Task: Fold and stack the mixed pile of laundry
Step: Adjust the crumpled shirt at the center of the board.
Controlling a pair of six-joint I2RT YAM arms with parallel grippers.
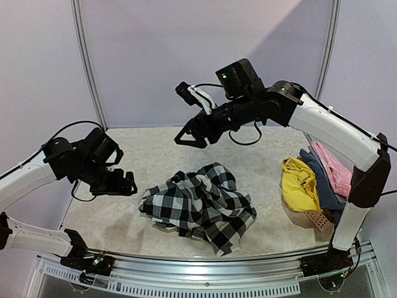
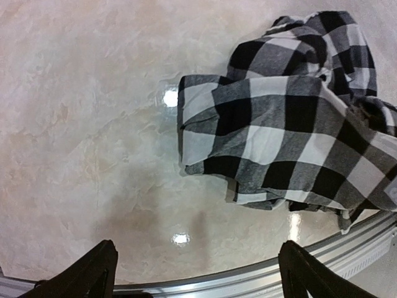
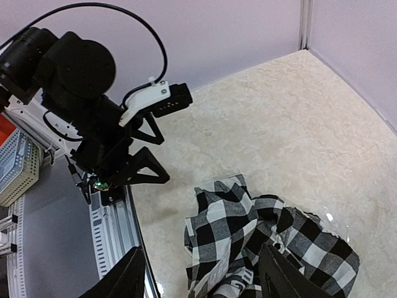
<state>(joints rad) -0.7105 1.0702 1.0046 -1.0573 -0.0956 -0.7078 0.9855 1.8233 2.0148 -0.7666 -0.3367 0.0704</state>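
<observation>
Left gripper (image 1: 127, 184), lower left, sits low with jaws spread and empty; I judge I've lined it up for the hem. Checked shirt (image 1: 198, 205) lies crumpled at lower centre, unfolded. Yellow garment (image 1: 298, 183), blue-grey garment (image 1: 317, 177) and pink garment (image 1: 333, 164) are heaped over the basket (image 1: 316, 218) at right. Right gripper (image 1: 186, 138), upper centre, hangs high with jaws apart and empty, clear of the cloth.

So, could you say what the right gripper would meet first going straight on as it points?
Probably the checked shirt, crumpled on the table straight ahead of the right gripper; how far off is unclear.
</observation>
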